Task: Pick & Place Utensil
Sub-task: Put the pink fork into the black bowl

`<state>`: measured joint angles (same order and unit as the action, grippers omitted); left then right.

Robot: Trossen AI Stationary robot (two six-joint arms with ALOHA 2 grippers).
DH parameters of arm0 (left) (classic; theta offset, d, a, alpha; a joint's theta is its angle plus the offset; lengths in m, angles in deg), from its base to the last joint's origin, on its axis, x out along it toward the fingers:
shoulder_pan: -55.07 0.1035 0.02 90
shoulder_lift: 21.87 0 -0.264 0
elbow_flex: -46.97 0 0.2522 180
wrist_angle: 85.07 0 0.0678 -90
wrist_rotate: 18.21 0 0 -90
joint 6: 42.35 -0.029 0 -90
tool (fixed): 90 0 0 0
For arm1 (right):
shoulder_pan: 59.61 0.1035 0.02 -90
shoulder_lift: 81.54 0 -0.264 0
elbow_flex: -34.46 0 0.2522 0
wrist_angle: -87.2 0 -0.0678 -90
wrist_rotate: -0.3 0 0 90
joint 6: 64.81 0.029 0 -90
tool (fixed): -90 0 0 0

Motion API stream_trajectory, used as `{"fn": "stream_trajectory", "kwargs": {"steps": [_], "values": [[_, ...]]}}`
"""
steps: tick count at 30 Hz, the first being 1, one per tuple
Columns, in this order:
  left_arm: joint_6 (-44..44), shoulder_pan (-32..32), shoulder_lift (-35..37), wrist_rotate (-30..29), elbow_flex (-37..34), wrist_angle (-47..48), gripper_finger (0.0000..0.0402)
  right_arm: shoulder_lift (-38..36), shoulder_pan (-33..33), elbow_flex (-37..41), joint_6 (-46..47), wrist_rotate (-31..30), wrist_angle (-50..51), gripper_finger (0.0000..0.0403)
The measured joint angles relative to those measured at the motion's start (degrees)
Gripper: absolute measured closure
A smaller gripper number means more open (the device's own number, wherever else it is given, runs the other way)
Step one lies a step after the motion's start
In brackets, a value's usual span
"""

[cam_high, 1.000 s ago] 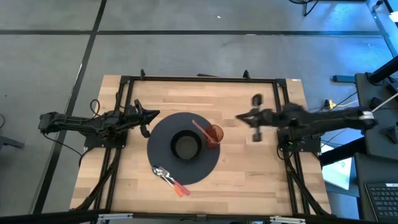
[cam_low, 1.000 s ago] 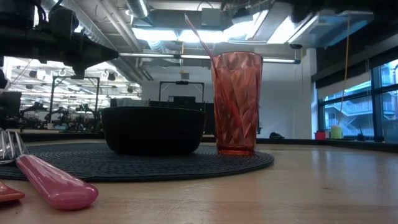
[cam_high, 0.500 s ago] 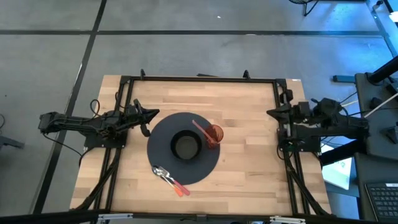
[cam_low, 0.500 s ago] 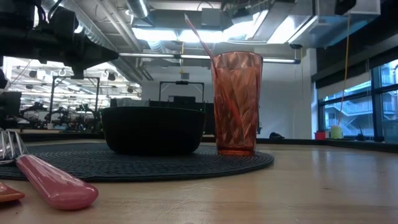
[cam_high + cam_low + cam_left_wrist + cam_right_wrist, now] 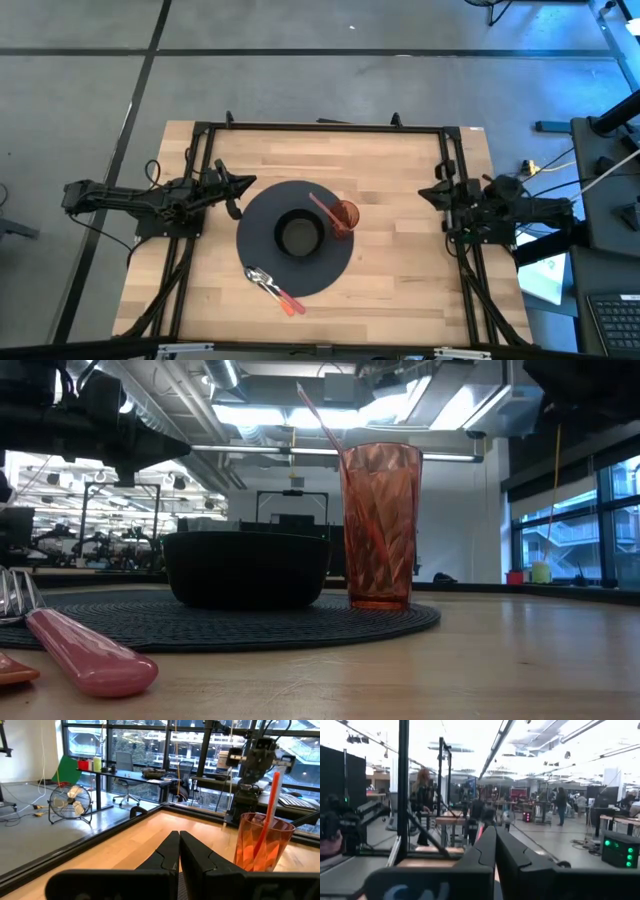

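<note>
From above, left gripper [image 5: 245, 184] parked by the mat [image 5: 255, 255], right gripper [image 5: 428, 193] at the table edge, utensils [image 5: 274, 289] on the mat's near rim; low down, pink handle [image 5: 88, 655] flat, wanting a low pinch; wrist views, both pairs pressed together, empty.

— How are your arms sitting right now?
— Your left gripper [image 5: 243, 185] is resting at the table's left side, fingers [image 5: 172, 851] pressed together. Your right gripper [image 5: 428, 193] is sitting folded at the right edge, its fingers [image 5: 490, 847] also closed, holding nothing.
</note>
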<state>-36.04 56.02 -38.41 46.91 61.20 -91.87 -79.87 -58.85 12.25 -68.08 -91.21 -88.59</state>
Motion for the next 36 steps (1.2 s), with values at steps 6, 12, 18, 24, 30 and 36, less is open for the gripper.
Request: {"fn": "stream_trajectory", "kwargs": {"steps": [6,12,18,24,30,36], "values": [[-1.0,0.0,0.0,-0.03,0.0,-0.26,0.0393,-1.63,0.0,6.21,-2.03,0.67,-5.17,0.0396],[-1.03,0.0,0.0,-1.14,0.01,-0.24,0.0393,-1.34,-0.27,8.16,-1.28,-3.64,-2.95,0.0396],[-1.06,0.0,0.0,-2.64,0.01,-0.74,0.0393,-1.34,-0.28,8.13,-1.37,-2.85,-2.72,0.0396],[0.42,0.0,-0.02,-3.74,0.0,1.57,0.0393,-1.34,-0.28,8.11,-0.9,-3.23,-2.98,0.0396],[0.7,0.0,-0.07,-4.36,0.02,4.68,0.0393,-1.34,-0.28,8.11,-0.12,-3.92,-1.97,0.0396],[0.64,-0.43,-0.29,4.85,2.07,5.49,0.0394,-1.34,-0.28,8.11,-0.55,-4.02,-1.57,0.0396]]}}
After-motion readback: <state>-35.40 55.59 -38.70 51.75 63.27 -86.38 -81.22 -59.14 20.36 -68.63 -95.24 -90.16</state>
